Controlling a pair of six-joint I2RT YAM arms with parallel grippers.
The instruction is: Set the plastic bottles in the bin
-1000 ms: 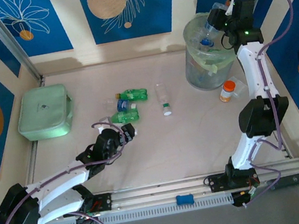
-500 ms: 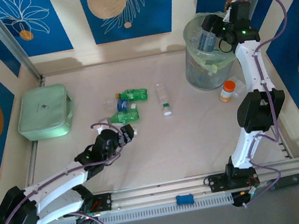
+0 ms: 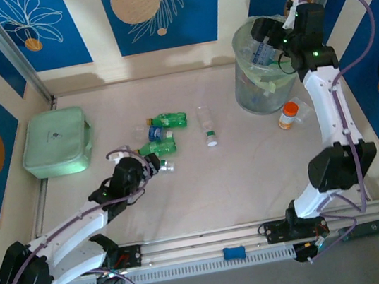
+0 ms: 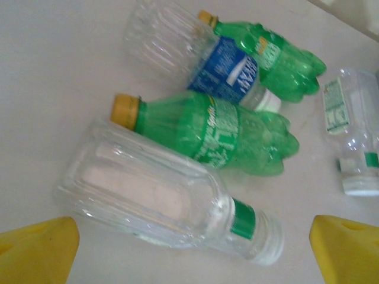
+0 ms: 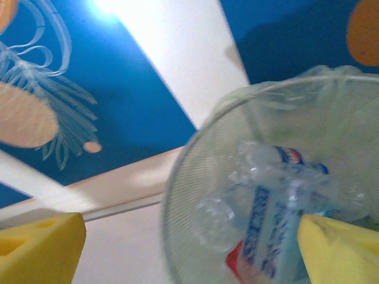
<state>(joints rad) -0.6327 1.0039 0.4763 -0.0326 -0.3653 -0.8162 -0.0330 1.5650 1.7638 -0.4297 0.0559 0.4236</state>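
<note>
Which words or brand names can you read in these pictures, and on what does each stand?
"Sprite": nearer green bottle, label sideways, partly blurred.
Farther green bottle: label too blurred to read.
Blue-labelled clear bottle: white lettering, too blurred.
Right-hand clear bottle: green print, too small.
Bottle in the bin: blue label, too blurred.

White lettering on the label of the nearer green bottle [image 4: 219, 133] appeared to read "Sprite". The matching label on the farther green bottle [image 4: 278, 56] was too blurred to read. White print on the blue label of the clear bottle [image 4: 228, 68] between them was illegible. So were the green-and-white label on the small bottle [image 4: 349, 130] at right and the blue-and-red label on the bottle in the bin [image 5: 266, 231].
</note>
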